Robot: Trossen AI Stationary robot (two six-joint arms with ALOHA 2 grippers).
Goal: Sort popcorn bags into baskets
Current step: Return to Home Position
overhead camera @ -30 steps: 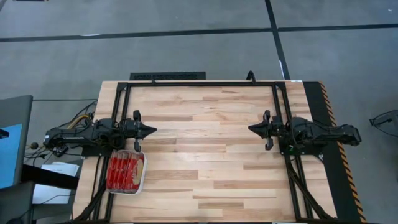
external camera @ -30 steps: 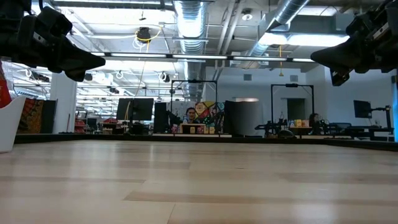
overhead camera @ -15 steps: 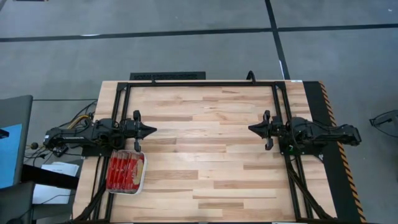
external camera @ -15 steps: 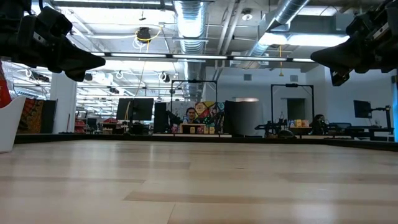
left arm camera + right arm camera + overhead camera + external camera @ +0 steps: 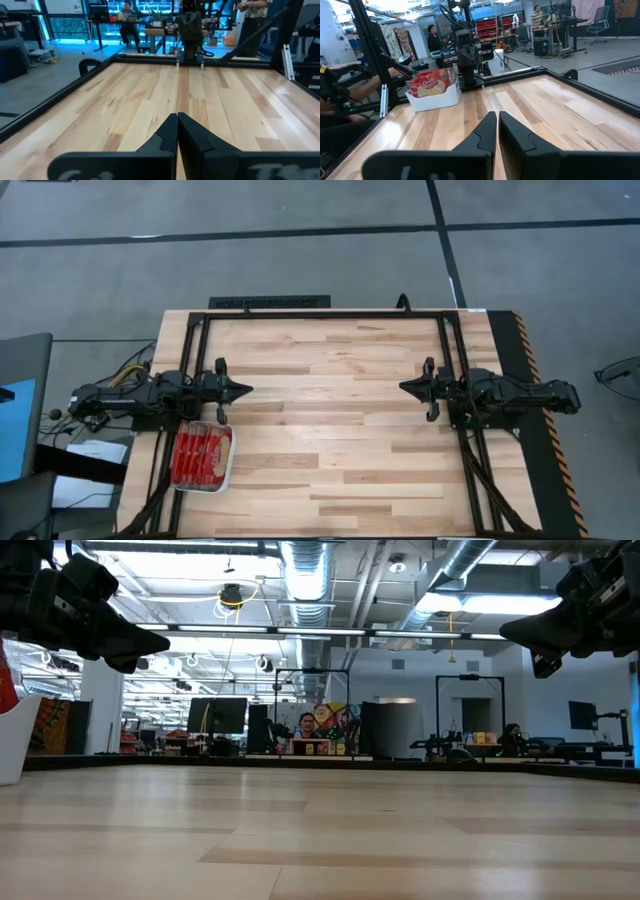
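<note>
Well, the popcorn bags [image 5: 198, 455] fill the tray [image 5: 206, 488] just beside my left gripper [image 5: 243, 389], closed and empty while my right gripper [image 5: 404, 387] is slightly open and empty.

Open industrial robotics lab: exposed ceiling ducts [image 5: 300, 570], monitors [image 5: 215, 715], concrete floor [image 5: 300, 260].

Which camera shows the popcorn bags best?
The right wrist view: the popcorn bags stand in the white tray, labels showing. The high view shows them from above as a red block; the low view catches only a sliver at its edge; the left wrist view shows none.
</note>
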